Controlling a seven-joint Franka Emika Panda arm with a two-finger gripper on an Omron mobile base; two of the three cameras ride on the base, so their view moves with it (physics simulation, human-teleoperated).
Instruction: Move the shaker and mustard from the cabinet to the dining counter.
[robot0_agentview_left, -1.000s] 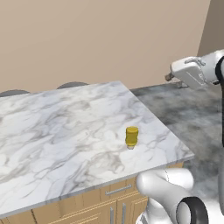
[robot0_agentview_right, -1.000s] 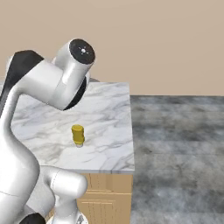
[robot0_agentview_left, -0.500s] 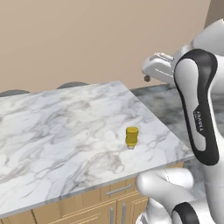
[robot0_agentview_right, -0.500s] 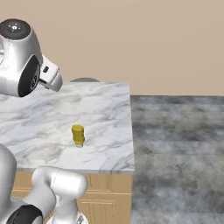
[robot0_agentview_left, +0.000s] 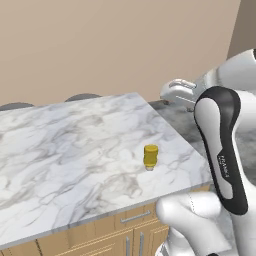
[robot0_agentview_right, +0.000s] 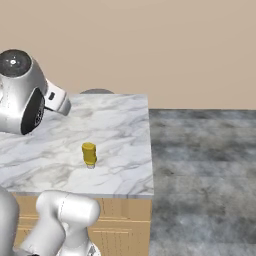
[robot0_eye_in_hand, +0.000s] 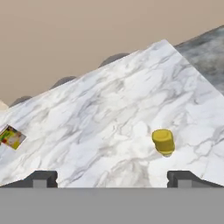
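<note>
The mustard (robot0_agentview_left: 150, 156), a small yellow bottle with a pale cap, stands upside down on the dining counter (robot0_agentview_left: 65, 145) near its right end. It appears again in the right base view (robot0_agentview_right: 89, 154) on the white marble (robot0_agentview_right: 120, 125). My gripper (robot0_eye_in_hand: 111, 179) is open and holds nothing; it hangs well above the slab (robot0_eye_in_hand: 100, 122) and looks down at the bottle (robot0_eye_in_hand: 163, 141), which sits ahead and to the right of it. From the left base view the hand (robot0_agentview_left: 172, 93) hovers off the counter's far right corner. The shaker and the cabinet are out of view.
A flat colourful packet (robot0_eye_in_hand: 12, 136) lies on the marble far to the left. Round dark stool tops (robot0_agentview_left: 82, 96) peek over the counter's far edge. Wooden drawers (robot0_agentview_left: 130, 220) sit under the slab. Dark grey floor (robot0_agentview_right: 200, 165) lies to the right.
The arm has swung round: the hand moved left, from the far right to the counter's far right corner. The mustard and the counter have not moved.
</note>
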